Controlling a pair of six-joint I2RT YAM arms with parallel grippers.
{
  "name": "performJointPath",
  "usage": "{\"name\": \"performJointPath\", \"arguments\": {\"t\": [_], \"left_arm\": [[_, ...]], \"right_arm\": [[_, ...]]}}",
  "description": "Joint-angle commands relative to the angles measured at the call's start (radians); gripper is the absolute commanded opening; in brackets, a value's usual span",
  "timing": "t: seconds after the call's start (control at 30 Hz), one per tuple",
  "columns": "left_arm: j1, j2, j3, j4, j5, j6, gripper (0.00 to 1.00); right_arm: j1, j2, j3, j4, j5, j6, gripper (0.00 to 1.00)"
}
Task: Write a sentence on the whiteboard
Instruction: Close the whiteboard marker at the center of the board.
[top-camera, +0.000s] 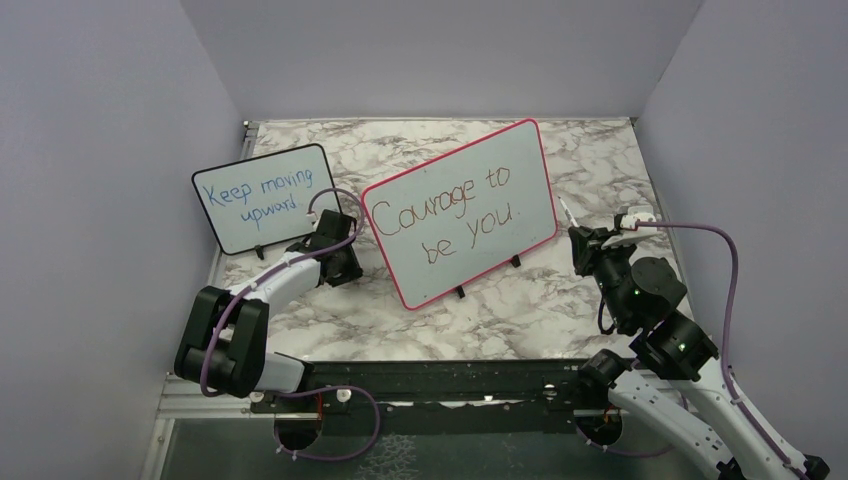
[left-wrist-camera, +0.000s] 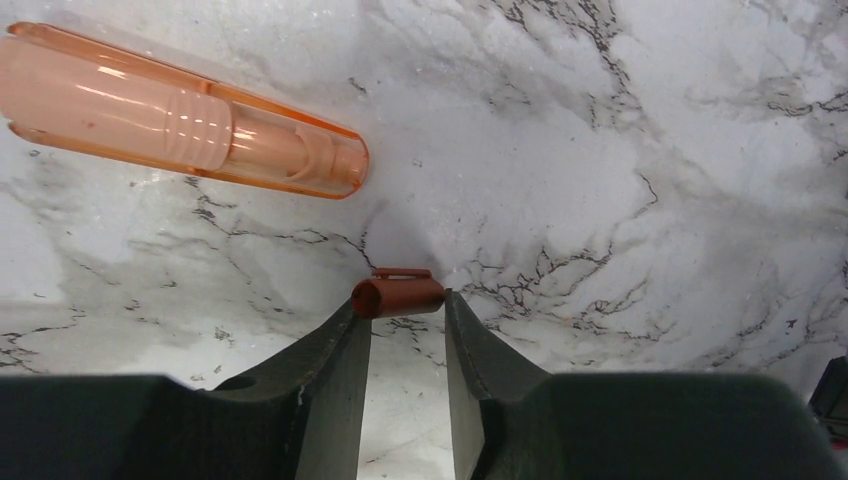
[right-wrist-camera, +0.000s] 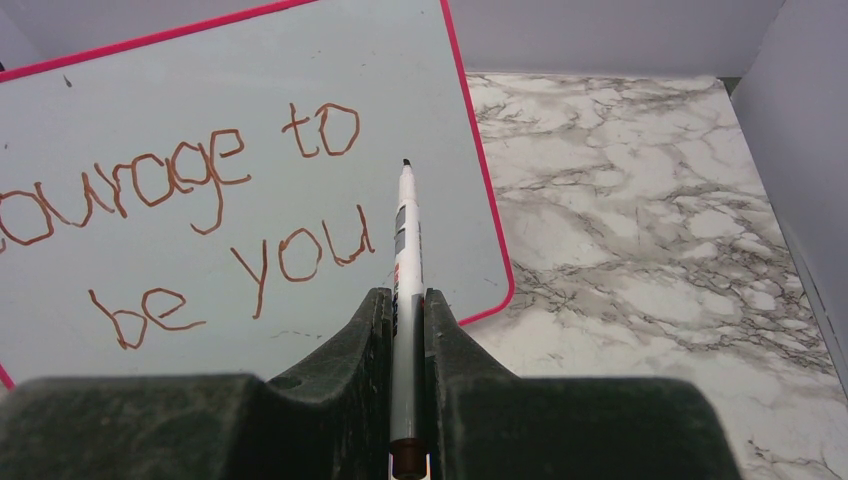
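The whiteboard (top-camera: 528, 150) with a red-pink frame stands tilted at mid table. The sentence (top-camera: 450, 215) "Courage to be you." is on it in red-brown, in two lines. My right gripper (top-camera: 592, 246) is shut on a white marker (top-camera: 567, 213), held just right of the board's right edge. In the right wrist view the marker (right-wrist-camera: 407, 250) points at the whiteboard (right-wrist-camera: 150, 90), with its tip right of "you" in the sentence (right-wrist-camera: 200, 200). My left gripper (top-camera: 340, 262) is low at the board's left edge. Its fingertips pinch a red-brown marker cap (left-wrist-camera: 398, 296) above the marble.
A smaller black-framed board (top-camera: 265, 195) with blue writing stands at the back left, behind my left arm. A translucent orange tube-shaped piece (left-wrist-camera: 180, 115) lies on the marble beyond my left fingers. Grey walls close in the table on three sides.
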Motion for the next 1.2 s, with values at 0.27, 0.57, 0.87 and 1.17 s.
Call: {"name": "performJointPath", "arguments": {"t": [0.27, 0.57, 0.87, 1.17], "left_arm": [[0.017, 0.011, 0.017, 0.012, -0.144, -0.045, 0.28], [0.040, -0.018, -0.020, 0.043, -0.173, -0.146, 0.28], [0.053, -0.007, -0.034, 0.041, -0.241, -0.229, 0.31], [0.063, 0.039, -0.035, 0.010, -0.268, -0.288, 0.29]], "right_arm": [[-0.004, -0.010, -0.005, -0.012, 0.009, 0.010, 0.01], [-0.005, -0.001, -0.004, -0.014, 0.006, 0.009, 0.01], [-0.005, 0.002, -0.005, -0.010, 0.006, 0.007, 0.01], [-0.005, 0.001, -0.005, -0.010, 0.004, 0.003, 0.01]]}}
